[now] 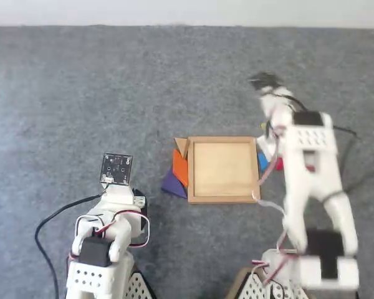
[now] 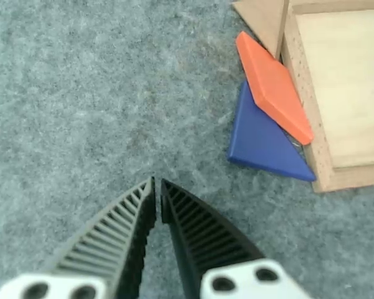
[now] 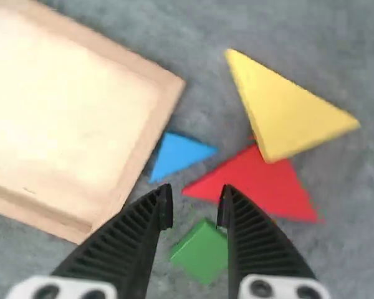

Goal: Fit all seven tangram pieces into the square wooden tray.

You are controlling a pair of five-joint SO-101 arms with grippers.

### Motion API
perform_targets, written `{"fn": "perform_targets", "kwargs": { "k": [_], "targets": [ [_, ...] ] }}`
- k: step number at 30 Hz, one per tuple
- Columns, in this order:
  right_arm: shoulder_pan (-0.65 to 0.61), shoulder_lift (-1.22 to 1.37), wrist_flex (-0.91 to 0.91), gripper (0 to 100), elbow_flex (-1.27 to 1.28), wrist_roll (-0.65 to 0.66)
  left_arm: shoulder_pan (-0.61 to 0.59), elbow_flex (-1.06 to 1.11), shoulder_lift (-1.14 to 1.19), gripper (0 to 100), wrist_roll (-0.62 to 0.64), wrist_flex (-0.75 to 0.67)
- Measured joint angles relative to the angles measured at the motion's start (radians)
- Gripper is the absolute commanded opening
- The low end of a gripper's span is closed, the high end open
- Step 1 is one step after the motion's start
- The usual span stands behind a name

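Leftmost, over bare grey carpet [image 1: 81,93]: left gripper [image 2: 157,184], jaws all but together with only a slit between them, clamped on nothing.

Next, three pieces clustered just left of the square wooden tray [image 1: 221,140]. Tan triangle [image 1: 182,145] at the far left corner, one tip aimed at the rim. Orange parallelogram [image 1: 179,167] with its long axis running along the tray's left side, tilted, resting partly on the dark blue triangle [image 1: 172,184]. That triangle's long edge toward the tray, its opposite corner pointing left, away from it.

Then the tray itself, square to the table, floor bare, no piece inside.

Right of the tray, four more pieces on the carpet. Small light-blue triangle [image 3: 177,156] just beside the rim, sharp tip pointing away from it. Red triangle [image 3: 255,184] lying long and flat, narrow tip toward the light-blue one. Yellow triangle [image 3: 283,109] touching the red one's top corner. Green square [image 3: 202,252] seen through the gap between the fingers.

Above these, right gripper [image 3: 194,202], jaws apart, gripping nothing.
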Motion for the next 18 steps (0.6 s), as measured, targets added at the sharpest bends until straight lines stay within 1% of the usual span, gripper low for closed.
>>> {"fn": "perform_targets", "kwargs": {
  "k": [3, 5, 11, 15, 18],
  "targets": [
    [-0.006, 0.144, 0.095, 34.8, -0.178, 0.129, 0.000, 0.000, 0.000, 1, 0.000, 0.000],
    [-0.002, 0.230, 0.167, 38.7, -0.296, 0.213, 0.000, 0.000, 0.000, 1, 0.000, 0.000],
    [-0.002, 0.454, 0.358, 39.1, -0.618, 0.420, 0.000, 0.000, 0.000, 1, 0.000, 0.000],
    [0.009, 0.585, 0.448, 39.1, -0.746, 0.559, 0.000, 0.000, 0.000, 1, 0.000, 0.000],
    [0.052, 0.672, 0.493, 39.1, -0.810, 0.667, 0.000, 0.000, 0.000, 1, 0.000, 0.000]
  ]
}}
